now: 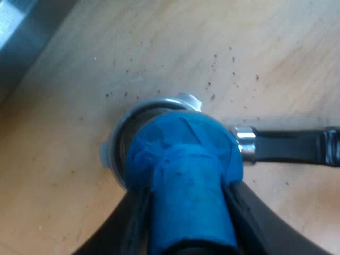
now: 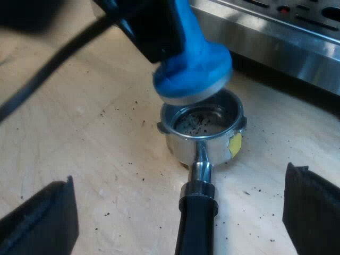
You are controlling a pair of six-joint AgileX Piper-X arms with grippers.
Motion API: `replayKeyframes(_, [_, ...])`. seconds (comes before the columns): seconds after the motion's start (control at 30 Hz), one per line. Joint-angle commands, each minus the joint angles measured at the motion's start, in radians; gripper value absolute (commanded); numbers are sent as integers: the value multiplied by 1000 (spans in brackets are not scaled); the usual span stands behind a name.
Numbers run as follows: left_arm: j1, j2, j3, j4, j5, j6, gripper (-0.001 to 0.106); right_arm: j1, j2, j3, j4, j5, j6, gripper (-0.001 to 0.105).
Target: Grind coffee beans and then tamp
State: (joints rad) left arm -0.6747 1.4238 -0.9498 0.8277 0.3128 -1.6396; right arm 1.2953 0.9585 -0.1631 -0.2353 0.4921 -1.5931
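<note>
Pinching what, the left gripper (image 1: 188, 217)?

The tamper (image 1: 180, 154), by its blue-taped stem, with a black finger on each side. Its head hangs tilted over the holder (image 1: 118, 133), which lies loose on the table (image 1: 159, 53), its handle (image 1: 289, 146) flat along the wood.

Touching the rim?

Cannot tell. It is at the far rim, not seated in the basket.

How will the tamper handle?

I'd judge it stiff and heavy at the head, and the tape should give the fingers some grip. The stem is the right place to hold it. The tilt wants levelling before any press, or the head may catch the rim.

And the holder?

Rigid, smooth metal, likely to slide or tip on the wood under an off-centre push. It is best taken by the dark handle, close behind the metal collar.

The right gripper (image 2: 175, 212)?

Spread wide, fingers (image 2: 42, 218) either side of that handle and well apart from it, gripping nothing. The machine (image 2: 287, 48) stands just beyond the holder.

Anything in the basket?

A thin scatter of grounds (image 2: 202, 122), with more specks on the table. Grinding looks barely done, so tamping now would press almost nothing.
</note>
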Motion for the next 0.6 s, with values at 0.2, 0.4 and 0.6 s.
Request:
replayKeyframes(0.2, [-5, 17, -9, -32, -13, 1, 0, 1, -1, -3, -8, -2, -1, 79])
replayKeyframes(0.4, [-5, 19, -9, -37, -51, 1, 0, 1, -1, -3, -8, -2, -1, 79])
replayKeyframes(0.6, [-5, 60, -9, -32, -12, -1, 0, 1, -1, -3, -8, -2, -1, 79])
